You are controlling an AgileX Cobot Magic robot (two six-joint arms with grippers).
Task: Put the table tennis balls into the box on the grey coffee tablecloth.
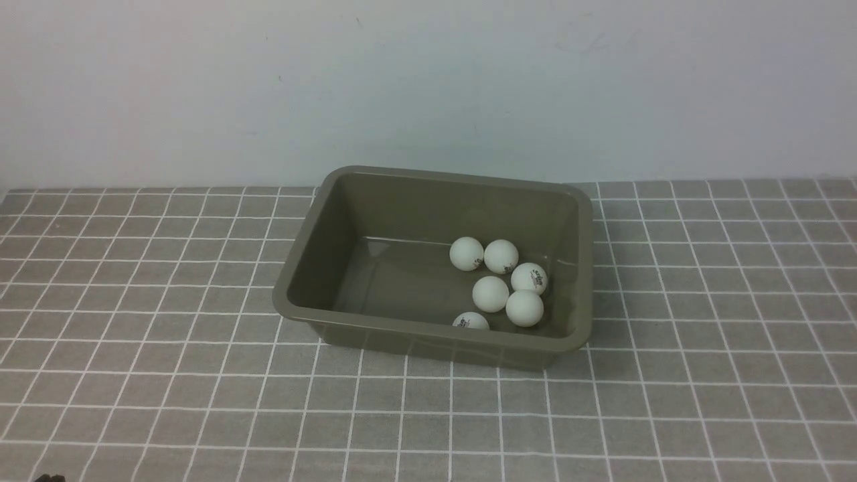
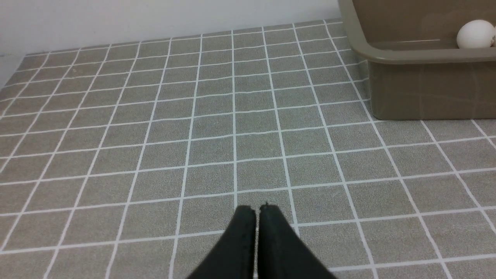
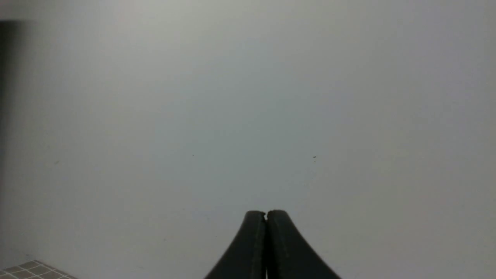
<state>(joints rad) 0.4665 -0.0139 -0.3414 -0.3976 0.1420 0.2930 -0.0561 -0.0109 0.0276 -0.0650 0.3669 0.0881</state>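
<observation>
Inside the box [image 1: 442,207], toward its right end, six table tennis balls [image 1: 491,293] cluster; left hand [image 2: 257,211] and right hand [image 3: 266,214] are both pressed together, empty.

No text here can be read. Small dark printed logos mark some of the matte white plastic table tennis balls [image 1: 529,278] lying right of centre in my front view, inside the olive-grey glossy plastic box [image 1: 304,268], but the print is too small to make out.
</observation>
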